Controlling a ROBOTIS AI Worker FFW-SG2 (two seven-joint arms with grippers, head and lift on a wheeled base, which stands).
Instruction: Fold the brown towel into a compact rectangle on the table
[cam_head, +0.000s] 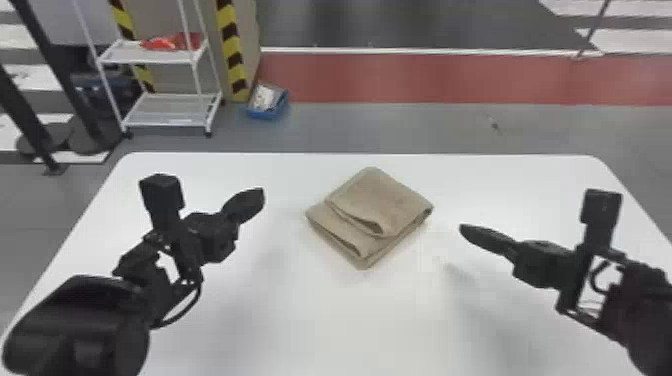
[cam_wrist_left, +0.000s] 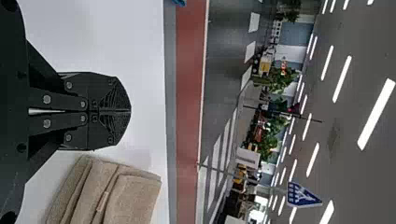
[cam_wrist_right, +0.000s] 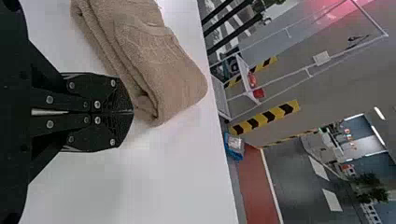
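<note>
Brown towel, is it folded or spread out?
Folded: the brown towel lies on the white table as a small stack of layers, its folded edges visible.

In the head view, the bottom of the frame cuts off the near side of the table (cam_head: 300, 330) and part of the left arm (cam_head: 80, 320). The right arm (cam_head: 650, 305) runs out past the right edge. Both arms hide bits of the table. The rack (cam_head: 170, 109) at the upper left is cut off at the top, and I can't tell what the red stuff (cam_head: 172, 41) on it is. The white stuff (cam_head: 264, 97) in the blue box (cam_head: 270, 112) is too small to make out. The towel (cam_head: 385, 200) hides its own inside folds. The bottom edge cuts it off in the left wrist view, and the top edge in the right wrist view.
</note>
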